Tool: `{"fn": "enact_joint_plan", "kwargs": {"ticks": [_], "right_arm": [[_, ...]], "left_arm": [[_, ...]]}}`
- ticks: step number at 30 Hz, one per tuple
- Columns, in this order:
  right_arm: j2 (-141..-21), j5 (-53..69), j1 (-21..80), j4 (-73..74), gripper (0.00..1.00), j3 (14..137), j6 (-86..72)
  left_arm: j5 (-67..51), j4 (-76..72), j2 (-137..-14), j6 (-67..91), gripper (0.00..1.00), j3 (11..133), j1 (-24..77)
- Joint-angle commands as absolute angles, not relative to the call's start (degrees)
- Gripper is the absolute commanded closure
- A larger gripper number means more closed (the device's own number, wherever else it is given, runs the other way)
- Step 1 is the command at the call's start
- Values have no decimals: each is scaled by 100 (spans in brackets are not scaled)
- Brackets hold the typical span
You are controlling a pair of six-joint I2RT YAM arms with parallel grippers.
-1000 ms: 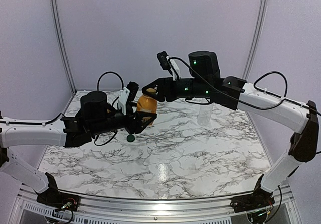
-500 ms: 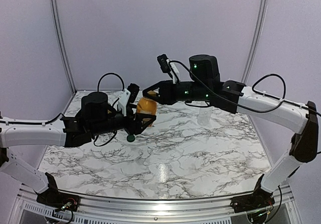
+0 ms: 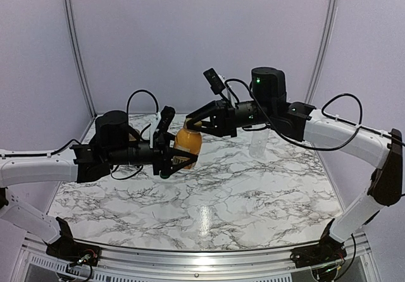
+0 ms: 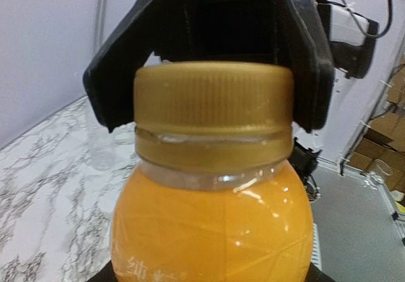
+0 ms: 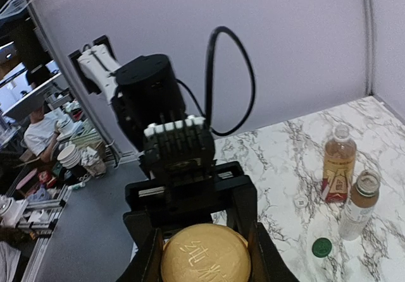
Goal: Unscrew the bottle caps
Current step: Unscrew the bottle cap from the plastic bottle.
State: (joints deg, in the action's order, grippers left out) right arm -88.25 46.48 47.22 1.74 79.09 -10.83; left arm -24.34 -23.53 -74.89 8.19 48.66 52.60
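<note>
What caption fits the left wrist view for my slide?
Right gripper clamps the orange cap of the orange juice bottle, marble table behind.

The top external camera sits high beyond the near edge of the grey-veined white marble tabletop [image 3: 253, 193], looking forward and down across it from well back. The left wrist camera looks out level, very close to the round plastic orange juice bottle [image 4: 212, 231] and its ribbed golden-orange screw cap [image 4: 213, 98]. The right wrist camera looks only slightly down, with that cap's top at the bottom of its view, facing the left arm [image 5: 149, 86]. All three views share the bottle.
</note>
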Motion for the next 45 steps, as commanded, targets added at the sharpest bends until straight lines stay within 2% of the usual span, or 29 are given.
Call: {"fn": "enact_joint_plan", "kwargs": {"ticks": [1, 6, 10, 15, 20, 25, 31, 38, 45], "right_arm": [[-8817, 6556, 4639, -196, 100, 7884, -269], [-8924, 7204, 4576, -288, 100, 7901, -153], [-8924, 7025, 4519, -234, 93, 7935, -253], [-8839, 5852, 4499, 477, 73, 8211, -365], [-8697, 5241, 4509, 701, 39, 8267, -703], [-8533, 4614, 4523, 839, 19, 8272, -985], [-8390, 3802, 4593, 693, 15, 8310, -1561], [-8478, 2039, 4947, 1125, 15, 8679, -1836], [-8764, 1562, 5180, 1421, 16, 9013, -1865]], "left_arm": [[-4774, -3185, -7380, 1153, 86, 5208, 5353], [-5385, -3486, -7461, 1572, 86, 5308, 5345], [-5173, -3498, -7461, 1598, 85, 5265, 5345], [-4370, -3499, -7456, 1457, 85, 5114, 5339], [-3444, -3427, -7533, 1311, 85, 5020, 5335], [-2636, -3321, -7608, 1225, 85, 4994, 5343], [-1713, -3080, -7662, 1052, 85, 4993, 5380], [-1178, -2880, -7669, 925, 84, 5029, 5447], [-949, -2722, -7695, 828, 84, 5101, 5497]]}}
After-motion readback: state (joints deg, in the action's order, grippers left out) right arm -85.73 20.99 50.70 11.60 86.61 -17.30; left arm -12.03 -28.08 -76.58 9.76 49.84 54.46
